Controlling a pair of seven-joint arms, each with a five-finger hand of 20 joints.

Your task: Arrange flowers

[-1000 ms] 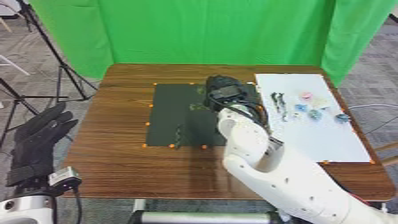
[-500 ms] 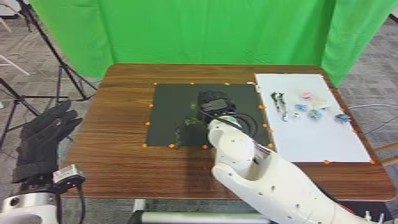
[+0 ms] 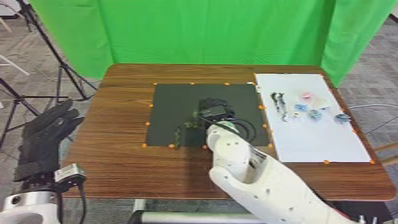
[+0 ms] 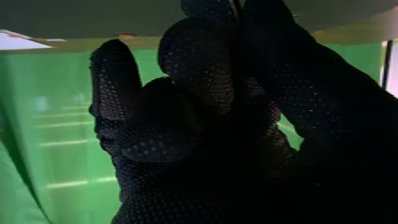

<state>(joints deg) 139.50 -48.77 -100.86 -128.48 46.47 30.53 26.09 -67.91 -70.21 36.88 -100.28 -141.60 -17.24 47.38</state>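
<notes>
We count things around the right hand (image 3: 213, 107)
To the right of this hand, we see one pink flower (image 3: 307, 95), three bluish flowers (image 3: 314, 115), one cream flower (image 3: 321, 103) and two dark stems (image 3: 282, 105); under it, we have one black mat (image 3: 178, 102).

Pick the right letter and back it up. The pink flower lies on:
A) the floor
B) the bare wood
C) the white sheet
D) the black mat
C: the pink flower lies on the white sheet, to the right of the black mat, which the right robot hand is over.
</notes>
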